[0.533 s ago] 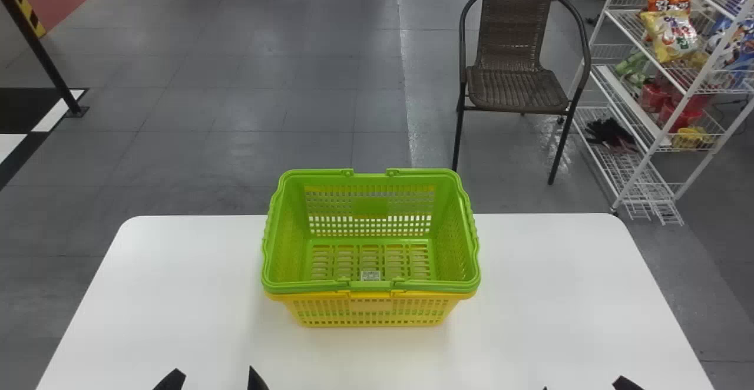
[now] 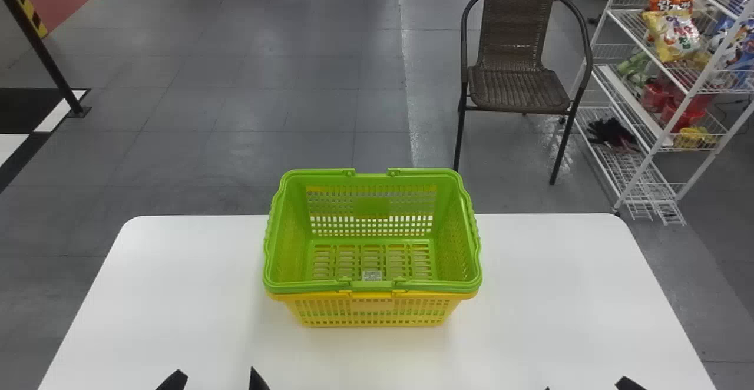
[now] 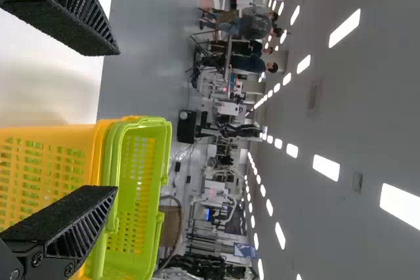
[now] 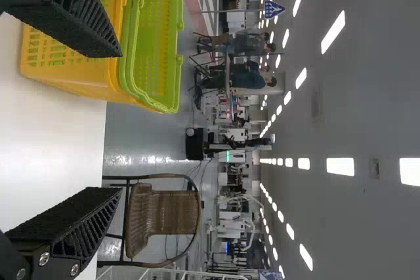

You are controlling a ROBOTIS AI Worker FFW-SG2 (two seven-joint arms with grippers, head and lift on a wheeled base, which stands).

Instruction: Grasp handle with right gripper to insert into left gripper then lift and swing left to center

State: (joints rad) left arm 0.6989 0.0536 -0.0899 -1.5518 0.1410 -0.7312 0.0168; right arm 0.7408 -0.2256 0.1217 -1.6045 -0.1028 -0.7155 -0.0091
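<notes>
"So how far along is the robot?"

"Barely at the start, it seems. The green basket [image 2: 371, 206] is sitting upright inside the yellow basket [image 2: 371, 313], and both are resting on the white table [image 2: 177, 296]."

"And the handle [image 2: 372, 286]?"

"It's apparently lying folded along the green rim, and neither gripper is touching it."

"What are the grippers doing?"

"The left gripper [image 3: 117, 120] is holding its fingers spread with nothing between them. The right gripper [image 4: 121, 122] is showing the same wide, vacant gap. Both are hanging at the near side."

"Then everything is remaining to be done?"

"Yes: right grasping the handle, feeding it to the left, lifting, swinging left to center."
</notes>
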